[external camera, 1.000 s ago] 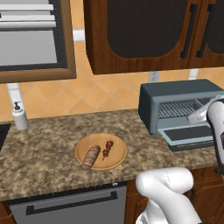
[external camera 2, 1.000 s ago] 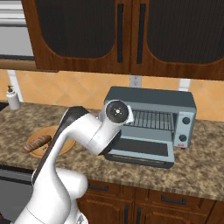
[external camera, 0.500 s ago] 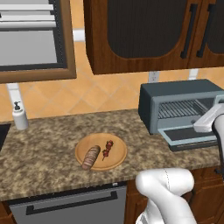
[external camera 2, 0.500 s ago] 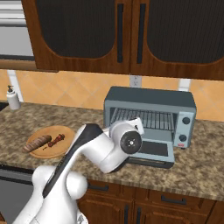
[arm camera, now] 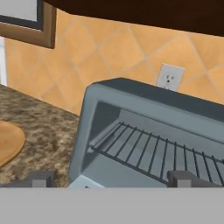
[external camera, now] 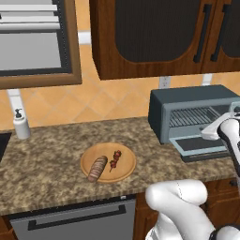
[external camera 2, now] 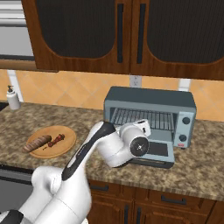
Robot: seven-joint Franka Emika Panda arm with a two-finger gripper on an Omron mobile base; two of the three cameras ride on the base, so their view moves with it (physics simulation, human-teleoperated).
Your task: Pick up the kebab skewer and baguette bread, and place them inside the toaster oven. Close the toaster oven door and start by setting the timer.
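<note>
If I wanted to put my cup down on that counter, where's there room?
The widest bare stretch lies between the soap bottle and the round board, and along the counter's front edge. A narrower gap sits between the board and the toaster oven. It is crowded in front of the oven, where the open door lies flat and the arm hovers.

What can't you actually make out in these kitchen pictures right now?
- Toaster oven door: its left part is hidden by the arm in the right base view.
- Toaster oven: its right end is cut off by the edge in the left base view.
- Kebab skewer: too small to count its chunks.
- Wooden plate: cut off by the hand view's left edge.
</note>
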